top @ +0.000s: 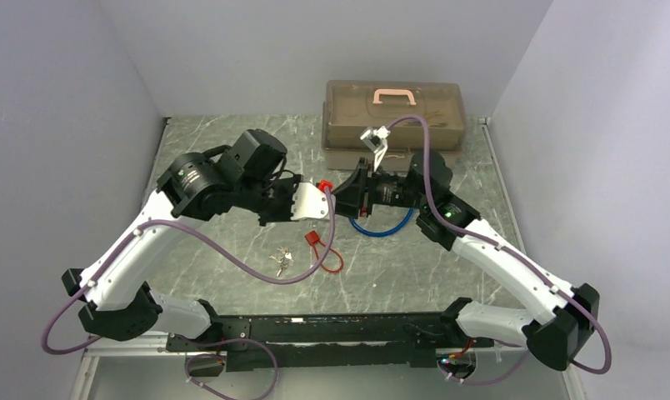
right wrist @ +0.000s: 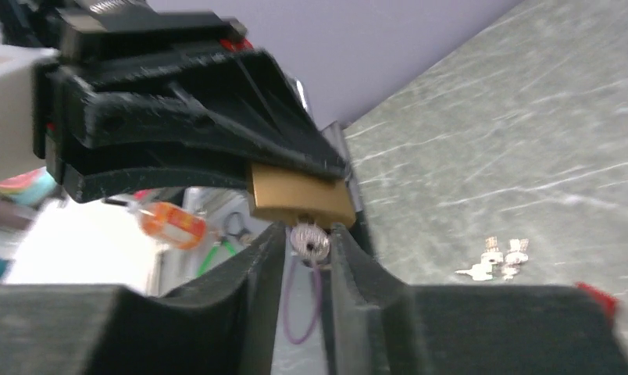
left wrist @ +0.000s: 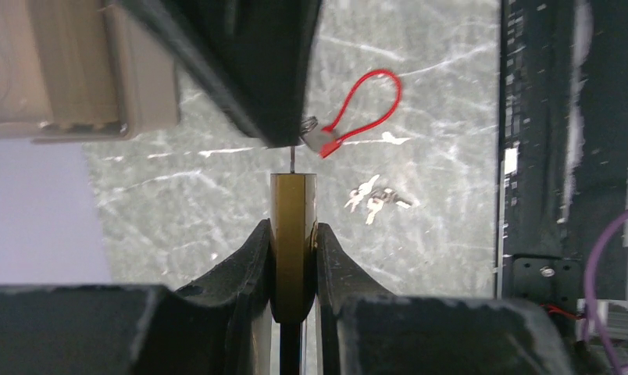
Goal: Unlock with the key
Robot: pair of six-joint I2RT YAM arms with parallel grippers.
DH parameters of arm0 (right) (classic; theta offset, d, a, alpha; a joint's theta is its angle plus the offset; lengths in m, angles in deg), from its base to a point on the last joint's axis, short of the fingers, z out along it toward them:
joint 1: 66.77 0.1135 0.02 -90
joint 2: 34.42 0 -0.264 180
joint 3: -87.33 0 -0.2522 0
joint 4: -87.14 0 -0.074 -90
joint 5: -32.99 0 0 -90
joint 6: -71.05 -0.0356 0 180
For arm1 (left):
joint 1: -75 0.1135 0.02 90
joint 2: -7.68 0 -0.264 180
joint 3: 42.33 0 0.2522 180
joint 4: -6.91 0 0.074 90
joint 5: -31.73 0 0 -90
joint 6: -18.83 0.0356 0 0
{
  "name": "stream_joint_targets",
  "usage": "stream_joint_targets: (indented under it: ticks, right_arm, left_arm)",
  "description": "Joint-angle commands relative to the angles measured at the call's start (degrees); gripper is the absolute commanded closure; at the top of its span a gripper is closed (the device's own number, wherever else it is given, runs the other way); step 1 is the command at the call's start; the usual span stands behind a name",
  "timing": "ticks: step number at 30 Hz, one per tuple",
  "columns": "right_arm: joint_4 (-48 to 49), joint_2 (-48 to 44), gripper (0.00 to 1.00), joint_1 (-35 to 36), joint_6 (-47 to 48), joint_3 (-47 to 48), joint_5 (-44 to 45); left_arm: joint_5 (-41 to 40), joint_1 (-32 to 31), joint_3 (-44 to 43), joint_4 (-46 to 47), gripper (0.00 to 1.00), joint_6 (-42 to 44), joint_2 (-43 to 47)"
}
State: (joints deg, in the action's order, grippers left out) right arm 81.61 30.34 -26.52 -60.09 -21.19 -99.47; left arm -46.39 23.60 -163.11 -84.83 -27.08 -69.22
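A brass padlock (left wrist: 293, 234) hangs above the table, and my left gripper (left wrist: 293, 242) is shut on its body. In the top view the left gripper (top: 319, 200) and right gripper (top: 348, 193) meet tip to tip at mid-table, hiding the lock. The key's silver round head (right wrist: 309, 242) sticks out of the padlock (right wrist: 299, 199) underside. My right gripper (right wrist: 303, 242) stands open around that head, with a thin gap on the left side. A thin key shaft (left wrist: 292, 160) shows between the lock and the right gripper's black fingers (left wrist: 248, 62).
A red cable lock (top: 323, 250) and a bunch of spare keys (top: 282, 262) lie on the marble table below the grippers. A blue cable loop (top: 382, 227) lies under the right arm. A brown toolbox (top: 394, 112) stands at the back wall.
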Motion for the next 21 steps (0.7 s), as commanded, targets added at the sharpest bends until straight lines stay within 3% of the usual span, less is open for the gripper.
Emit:
stream_joint_targets:
  ticks: [1,3,6,10,21]
  right_arm:
    - [-10.12,-5.33,0.61,-1.46,16.89,7.67,3.73]
    - [-10.33,-6.45,0.51,-1.44,20.25,8.25,2.59]
    - [-11.11,-6.37,0.46,-1.46,22.65,9.17,0.1]
    - [-10.09,-5.97,0.46,-1.18,22.59,8.41,-3.84]
    - [-2.92,-3.35,0.52,0.5,18.34,6.35,-3.0]
  left_arm:
    - [12.16,1.17,-2.88,0.89,1.0,-4.12,-2.44]
    - [17.24,3.01,-4.76,-1.44,1.0,-5.61,-4.27]
    - [23.7,6.34,-8.03,-3.76,1.0,-7.15,-6.66]
    - [27.25,8.78,-11.06,-4.24,1.0,-7.89,-8.01]
    - [30.85,9.13,-13.4,-4.41,1.0,-10.19,-8.78]
